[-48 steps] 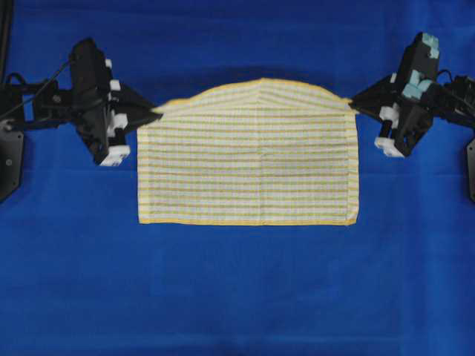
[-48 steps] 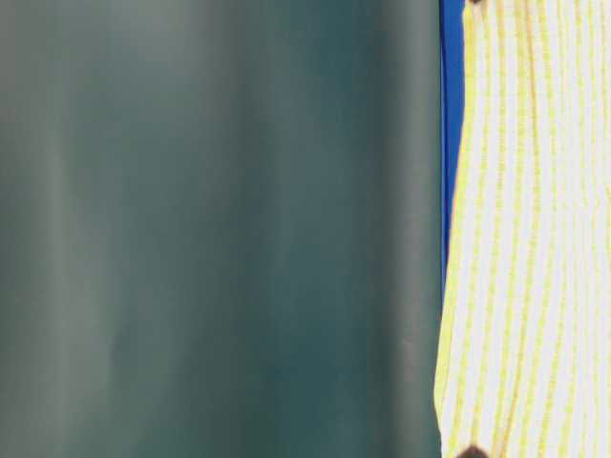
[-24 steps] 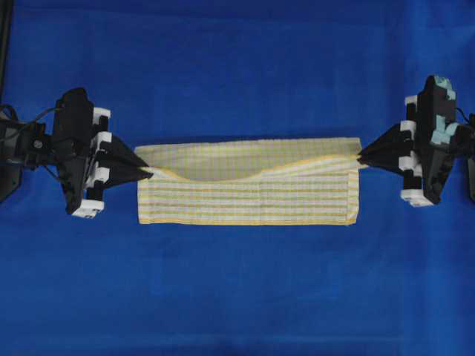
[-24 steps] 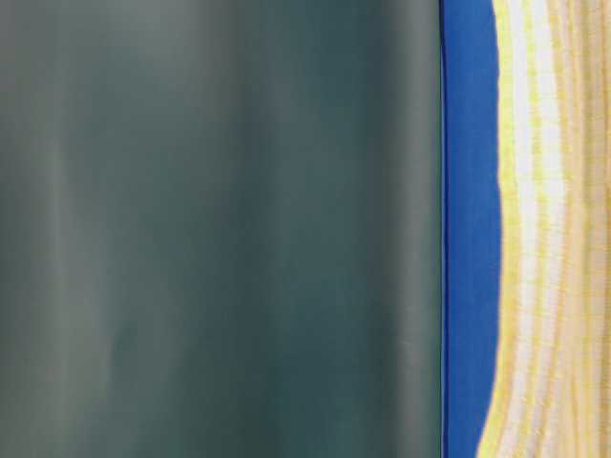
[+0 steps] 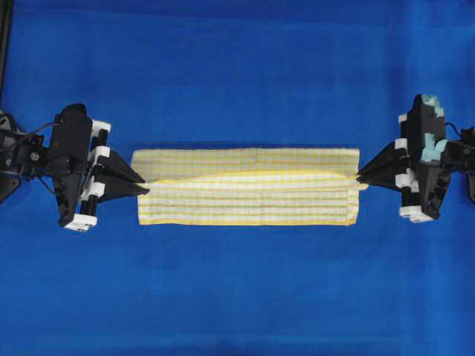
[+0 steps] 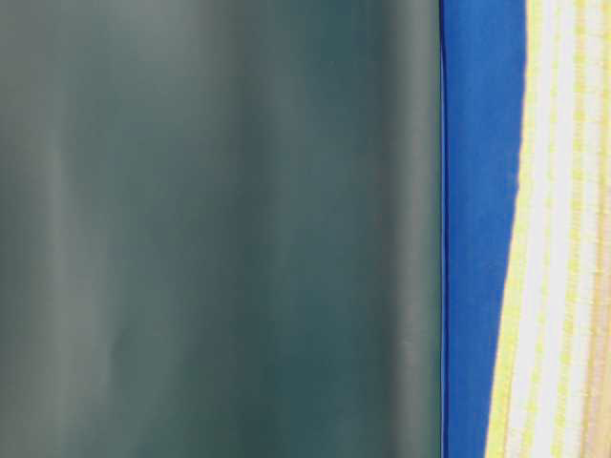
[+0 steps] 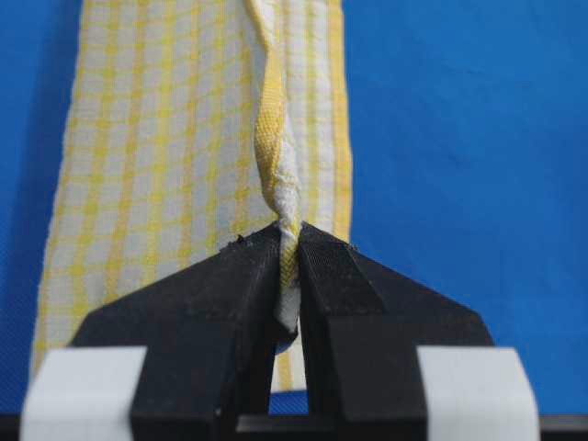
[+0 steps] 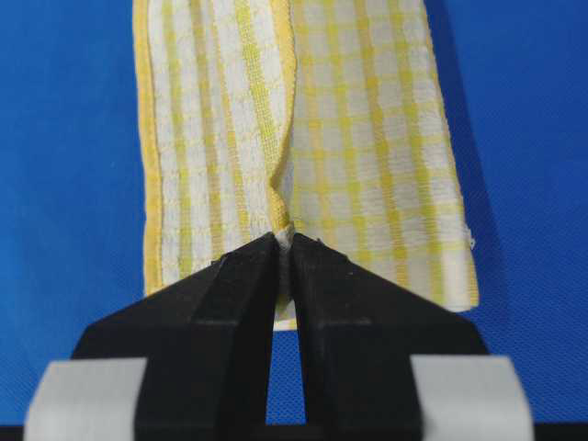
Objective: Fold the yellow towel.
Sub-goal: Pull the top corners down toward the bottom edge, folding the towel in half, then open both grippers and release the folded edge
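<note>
I find the towel [image 5: 245, 185] lying across the middle of the table [image 5: 237, 297], long side running left to right, folded partway over itself: the far portion lies over the near portion, whose near strip stays uncovered. My left gripper [image 5: 142, 186] sits at the towel's left end, pinching the cloth edge between its jaws. My right gripper [image 5: 361, 176] sits at the right end, clamped likewise on that edge. The two face each other along the towel's length.

The yellow towel [image 5: 245, 185] is white with fine yellow check stripes and a yellow border. The desk [image 5: 237, 297] is deep blue. The left gripper [image 5: 145, 185] is black with white parts; the right gripper [image 5: 361, 176] also has pale teal pieces.
</note>
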Motion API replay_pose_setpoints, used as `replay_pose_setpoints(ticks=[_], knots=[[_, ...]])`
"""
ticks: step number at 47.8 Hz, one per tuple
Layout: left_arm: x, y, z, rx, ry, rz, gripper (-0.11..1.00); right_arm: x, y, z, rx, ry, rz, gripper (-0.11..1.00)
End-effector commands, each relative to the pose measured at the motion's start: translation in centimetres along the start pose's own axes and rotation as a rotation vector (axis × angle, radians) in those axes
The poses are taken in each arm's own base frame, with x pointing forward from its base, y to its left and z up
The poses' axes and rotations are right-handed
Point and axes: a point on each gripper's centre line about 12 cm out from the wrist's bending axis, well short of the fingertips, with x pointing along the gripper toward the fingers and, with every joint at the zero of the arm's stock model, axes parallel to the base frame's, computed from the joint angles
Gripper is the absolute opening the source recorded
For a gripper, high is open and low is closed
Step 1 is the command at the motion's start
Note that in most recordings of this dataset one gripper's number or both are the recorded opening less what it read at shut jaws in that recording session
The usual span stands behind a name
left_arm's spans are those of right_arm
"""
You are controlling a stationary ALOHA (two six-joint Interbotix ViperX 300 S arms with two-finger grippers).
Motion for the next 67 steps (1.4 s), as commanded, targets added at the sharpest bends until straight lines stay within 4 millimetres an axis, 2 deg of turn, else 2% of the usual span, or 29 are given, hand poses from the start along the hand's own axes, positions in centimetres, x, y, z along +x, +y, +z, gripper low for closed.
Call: replay_pose_setpoints(ticks=[1,12,24,26,29,32,37,40,43,50,55,67], knots=[[0.1,-0.4,0.4,0.004,-0.007,-0.011,0.02,0.4,0.6,0.6,-0.005,-0.006,0.014,0.05],[0.8,-0.2,-0.2,0.005,0.033,-0.001,0.02,1.6,0.8,0.0,-0.013,0.046,0.002,0.05],[1.6,-0.4,0.1,0.003,0.039,0.001,0.03,2.1,1.1,0.1,-0.021,0.056,0.007,0.06],[1.6,-0.4,0.2,0.003,0.038,0.000,0.06,2.1,1.2,0.1,-0.023,0.054,0.010,0.06],[1.6,-0.4,0.3,0.003,0.035,0.000,0.17,2.1,1.3,0.1,-0.026,0.056,0.013,0.07],[1.6,-0.5,0.5,0.003,0.027,-0.002,0.32,2.0,1.5,0.2,-0.027,0.052,0.018,0.19],[1.4,-0.6,1.0,0.004,0.013,-0.007,0.65,1.9,1.7,0.7,-0.034,0.034,0.026,0.52],[1.3,-0.7,1.3,0.010,0.008,-0.009,0.76,1.5,1.8,0.9,-0.046,0.019,0.034,0.72],[1.1,-0.6,1.5,0.010,0.011,-0.005,0.74,1.1,1.9,1.1,-0.051,0.002,0.042,0.82],[0.9,0.0,1.5,-0.001,0.029,0.017,0.68,0.2,1.5,1.5,-0.043,-0.033,0.041,0.73],[1.0,0.7,1.5,-0.012,0.036,0.041,0.68,0.0,0.8,1.7,-0.026,-0.047,0.023,0.74],[1.7,3.3,1.2,-0.048,0.070,0.126,0.68,1.2,-2.0,2.1,0.042,-0.027,-0.080,0.74]])
